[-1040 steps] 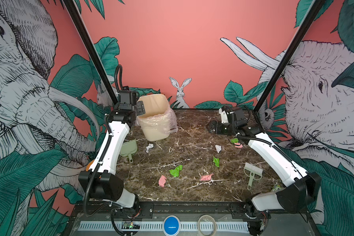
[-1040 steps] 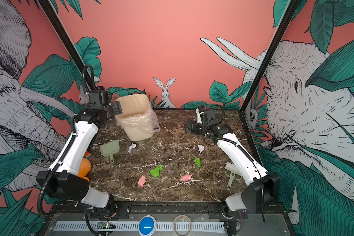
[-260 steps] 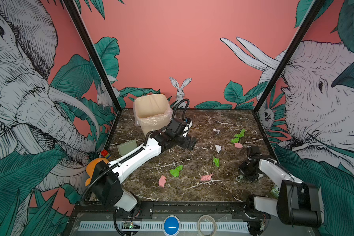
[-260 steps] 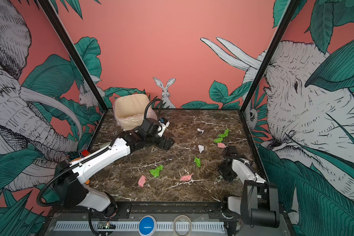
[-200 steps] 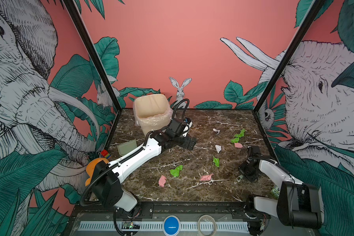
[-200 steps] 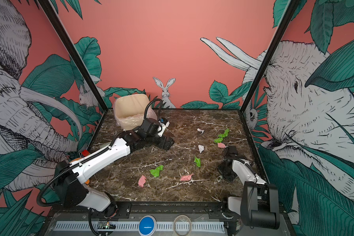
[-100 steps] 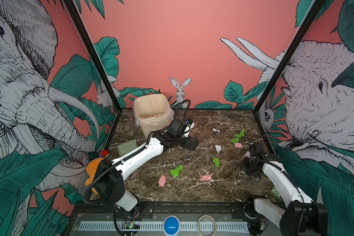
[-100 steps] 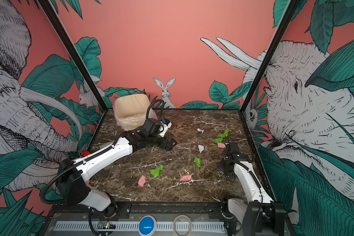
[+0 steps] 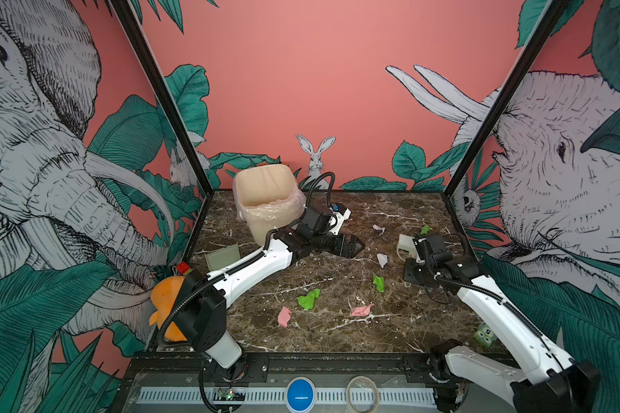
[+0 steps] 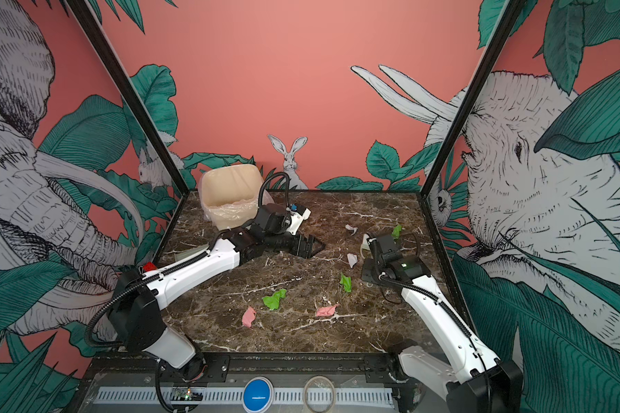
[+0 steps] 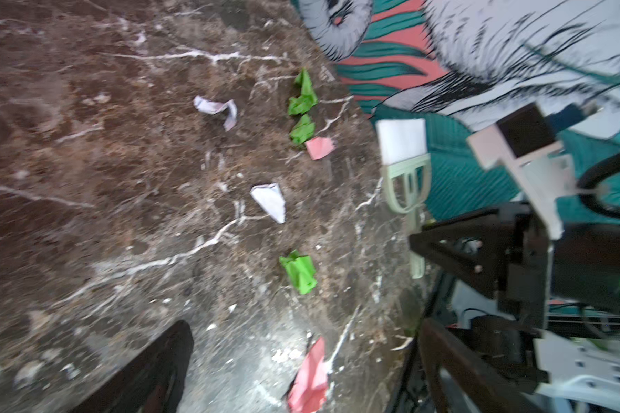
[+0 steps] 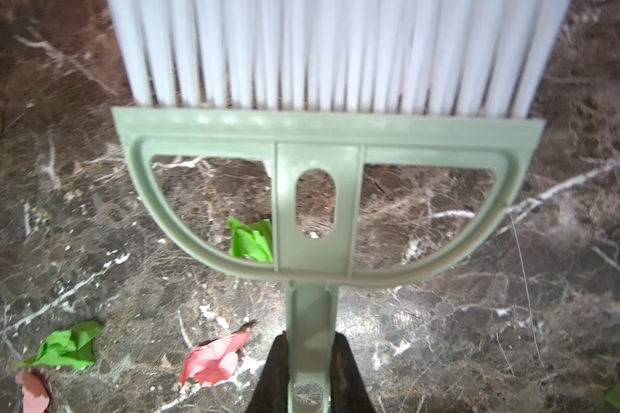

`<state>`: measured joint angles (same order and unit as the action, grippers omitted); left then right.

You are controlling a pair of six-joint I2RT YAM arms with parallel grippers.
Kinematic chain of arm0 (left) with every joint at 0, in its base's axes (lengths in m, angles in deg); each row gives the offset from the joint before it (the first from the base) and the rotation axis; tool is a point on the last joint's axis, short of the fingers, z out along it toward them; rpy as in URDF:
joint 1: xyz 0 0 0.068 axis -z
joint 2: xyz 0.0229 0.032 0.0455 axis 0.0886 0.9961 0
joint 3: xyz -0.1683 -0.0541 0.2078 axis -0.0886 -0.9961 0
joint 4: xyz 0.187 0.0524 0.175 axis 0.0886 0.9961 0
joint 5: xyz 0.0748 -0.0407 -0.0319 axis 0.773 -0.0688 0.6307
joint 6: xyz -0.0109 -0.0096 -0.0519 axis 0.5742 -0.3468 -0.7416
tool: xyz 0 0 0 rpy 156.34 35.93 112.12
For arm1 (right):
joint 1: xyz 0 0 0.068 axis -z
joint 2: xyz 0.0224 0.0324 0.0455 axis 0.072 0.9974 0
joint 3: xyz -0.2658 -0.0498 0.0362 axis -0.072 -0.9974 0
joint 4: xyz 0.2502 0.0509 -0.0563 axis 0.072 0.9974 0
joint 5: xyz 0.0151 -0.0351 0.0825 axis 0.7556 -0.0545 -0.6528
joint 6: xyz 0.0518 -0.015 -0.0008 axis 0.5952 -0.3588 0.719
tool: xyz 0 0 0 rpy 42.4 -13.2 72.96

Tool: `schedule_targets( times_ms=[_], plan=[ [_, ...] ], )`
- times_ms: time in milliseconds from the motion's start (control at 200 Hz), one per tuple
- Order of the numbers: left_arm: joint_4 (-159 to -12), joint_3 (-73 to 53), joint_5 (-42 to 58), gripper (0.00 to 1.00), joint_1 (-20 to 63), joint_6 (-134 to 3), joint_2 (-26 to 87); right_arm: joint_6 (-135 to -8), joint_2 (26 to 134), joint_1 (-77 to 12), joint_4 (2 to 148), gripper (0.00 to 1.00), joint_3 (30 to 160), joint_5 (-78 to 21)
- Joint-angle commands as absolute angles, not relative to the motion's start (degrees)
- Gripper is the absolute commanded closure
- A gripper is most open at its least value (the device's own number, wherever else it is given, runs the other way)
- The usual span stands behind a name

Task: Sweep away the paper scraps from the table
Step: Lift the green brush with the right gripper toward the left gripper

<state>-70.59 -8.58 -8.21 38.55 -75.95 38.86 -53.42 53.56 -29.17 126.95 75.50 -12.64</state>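
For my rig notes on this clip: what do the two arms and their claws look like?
The left arm and right arm have white shell links joined by black joints, with a black cable running along each. The left claw and right claw are black, with tapering triangular fingers. A small green light glows near the right wrist.

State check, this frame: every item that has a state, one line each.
left gripper, open, holding nothing.
right gripper, shut on the brush handle.
brush, gripped by its handle, bristles pointing away from the gripper.
dustpan, at the left edge of the table, not held.
bin, upright, lined, top open.
paper scraps, scattered loose on the table, unswept.
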Motion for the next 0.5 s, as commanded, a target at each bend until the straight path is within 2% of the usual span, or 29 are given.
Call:
schedule_targets(
  times_ms=[0, 110, 495],
  plan=[
    [-82.25, -10.90, -16.11, 0.00, 37.47, -84.06, 38.03, -56.66, 55.59, -35.14, 127.67, 1.00, 79.76, -6.45],
    [-86.74, -12.25, -19.35, 0.02, 37.11, -86.62, 37.85, -57.72, 58.10, -40.21, 127.12, 1.00, 83.18, -4.12],
    [-96.40, -16.70, -20.27, 0.26, 36.31, -92.38, 37.78, -56.54, 60.93, -46.09, 122.28, 1.00, 87.45, -5.18]
  ],
)
